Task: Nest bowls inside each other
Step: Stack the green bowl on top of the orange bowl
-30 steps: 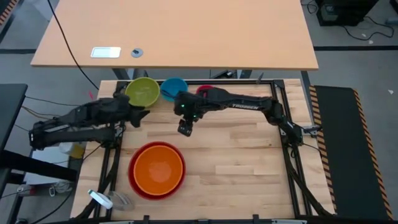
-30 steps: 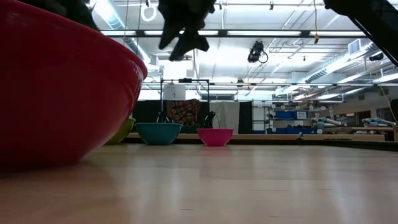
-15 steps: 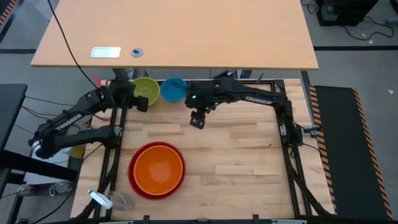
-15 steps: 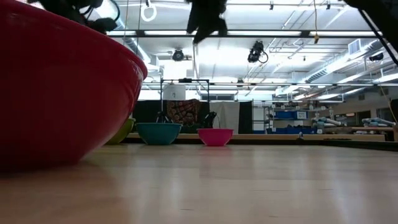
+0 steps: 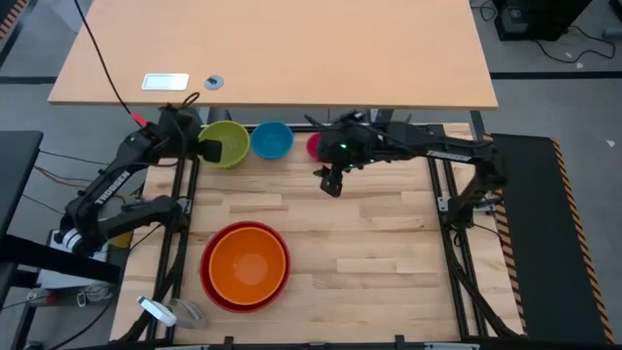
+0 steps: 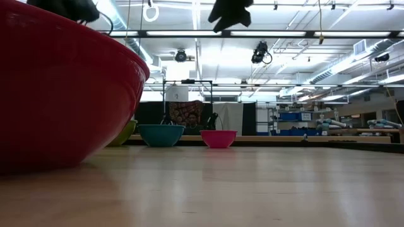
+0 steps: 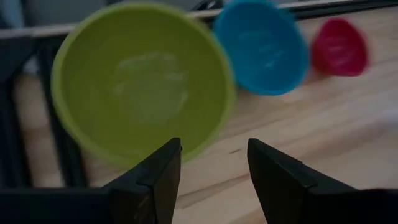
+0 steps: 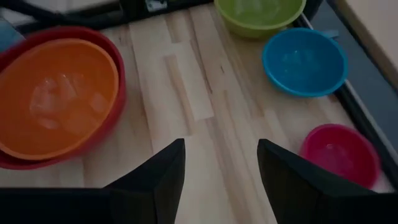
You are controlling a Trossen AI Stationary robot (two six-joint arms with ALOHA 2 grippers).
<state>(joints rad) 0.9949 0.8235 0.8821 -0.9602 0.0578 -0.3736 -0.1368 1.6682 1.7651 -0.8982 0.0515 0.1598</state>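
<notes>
The orange bowl [image 5: 247, 262] sits inside the red bowl [image 5: 208, 284] at the table's near left. Along the far edge stand the yellow-green bowl [image 5: 227, 139], the blue bowl [image 5: 271, 139] and the pink bowl [image 5: 314, 146], which is partly hidden under my right arm. My left gripper [image 7: 212, 168] hangs open in the air over the yellow-green bowl's near-left rim [image 7: 186, 146]. My right gripper [image 8: 221, 165] is open, high above the table's middle [image 5: 332, 183], with nothing between its fingers. In the low view both grippers show only at the top [image 6: 230, 12], [image 6: 63, 7].
Black frame rails [image 5: 185, 209] run along the table's left and right sides. A light desk [image 5: 292, 49] stands beyond the far edge. A small clear object [image 5: 160, 311] lies at the near left corner. The table's right half [image 5: 389, 253] is bare wood.
My left gripper has swung toward the far edge, from near the yellow-green bowl's near side to over its left rim. My right gripper has risen and moved toward the table's right edge, away from the blue bowl. No bowl has moved.
</notes>
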